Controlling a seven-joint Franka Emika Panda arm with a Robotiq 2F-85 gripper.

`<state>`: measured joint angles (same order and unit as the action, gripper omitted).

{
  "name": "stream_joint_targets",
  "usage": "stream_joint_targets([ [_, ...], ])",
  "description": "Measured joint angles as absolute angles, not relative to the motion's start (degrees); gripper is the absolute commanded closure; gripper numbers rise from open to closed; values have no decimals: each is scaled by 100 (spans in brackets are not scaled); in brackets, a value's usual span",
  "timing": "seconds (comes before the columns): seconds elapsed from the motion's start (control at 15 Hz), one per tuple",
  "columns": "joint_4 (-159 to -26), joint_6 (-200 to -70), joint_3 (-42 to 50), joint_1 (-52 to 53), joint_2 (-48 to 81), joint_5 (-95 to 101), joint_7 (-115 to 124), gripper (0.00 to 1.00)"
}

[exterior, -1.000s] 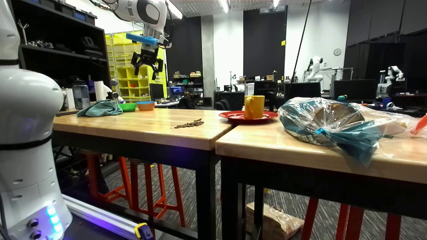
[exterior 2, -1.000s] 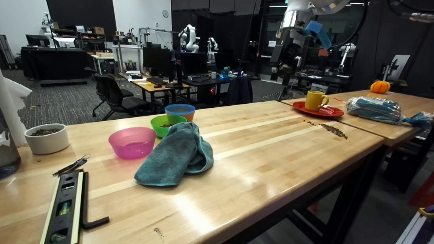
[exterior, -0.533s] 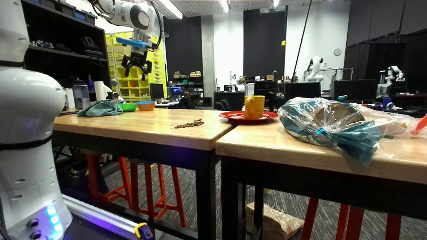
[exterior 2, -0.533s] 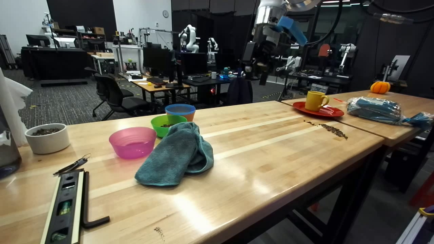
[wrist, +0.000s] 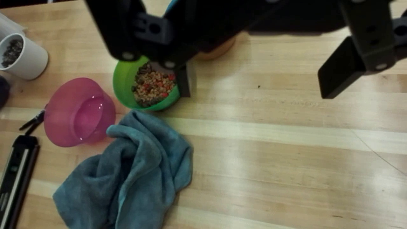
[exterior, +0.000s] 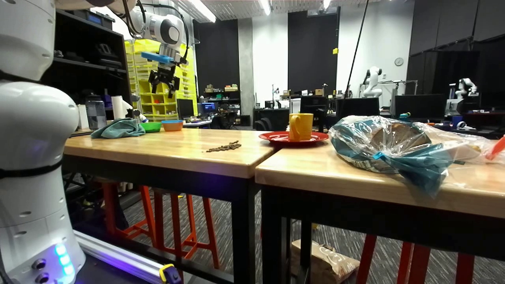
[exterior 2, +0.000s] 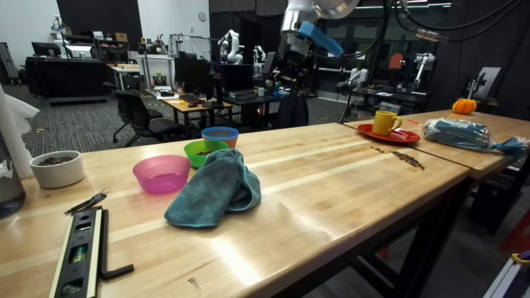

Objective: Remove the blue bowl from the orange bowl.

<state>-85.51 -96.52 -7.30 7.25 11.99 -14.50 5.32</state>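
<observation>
Jaws stand wide apart, nothing between them; the gripper point(exterior: 162, 92) hangs above the table point(exterior 2: 314, 182), touching nothing. The blue bowl point(exterior 2: 220, 134) sits nested in the orange bowl point(exterior 2: 230, 143), its rim exposed, with the green bowl point(exterior 2: 191, 157) just beside. The wrist view hides most of the nested pair. Progress, as judged: removal not begun. Outstanding: descent, grip on the blue rim, lift-out, set-down.

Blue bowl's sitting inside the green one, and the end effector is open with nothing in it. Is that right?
Not quite: the blue bowl sits inside the orange bowl, not the green bowl, as both exterior views show. The end effector is open and empty.
</observation>
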Motion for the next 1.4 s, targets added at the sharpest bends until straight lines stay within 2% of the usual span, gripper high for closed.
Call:
stream_joint_targets([
  [0.53, -7021, -9474, -807, 1105, 2428, -1351, 1259, 0],
  [1.4, -4940, -8896, -656, 1069, 4156, -1258, 1845, 0],
])
